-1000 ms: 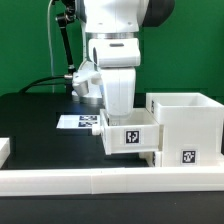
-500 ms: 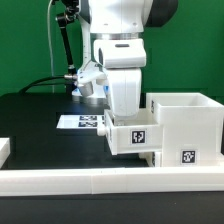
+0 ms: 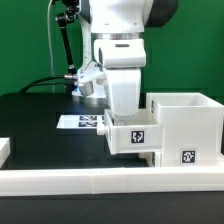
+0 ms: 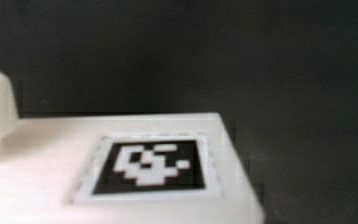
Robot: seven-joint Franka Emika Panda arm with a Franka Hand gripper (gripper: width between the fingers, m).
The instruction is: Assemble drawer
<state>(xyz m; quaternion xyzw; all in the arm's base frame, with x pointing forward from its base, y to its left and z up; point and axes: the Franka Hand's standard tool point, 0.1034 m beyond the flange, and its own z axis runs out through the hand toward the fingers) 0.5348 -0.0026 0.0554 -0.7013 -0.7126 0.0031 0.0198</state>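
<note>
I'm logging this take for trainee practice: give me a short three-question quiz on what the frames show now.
1. True or false: the tray at the arm's lower end lies flat on the black table.
2. Which lies nearest the camera in the exterior view? A) the marker board B) the casing C) the long white rail
3. Fill in: on the exterior view's ____ side of the tray stands the casing.

Key: 1 false, it meets the casing's side, above the table. 2 C. 3 right.
</note>
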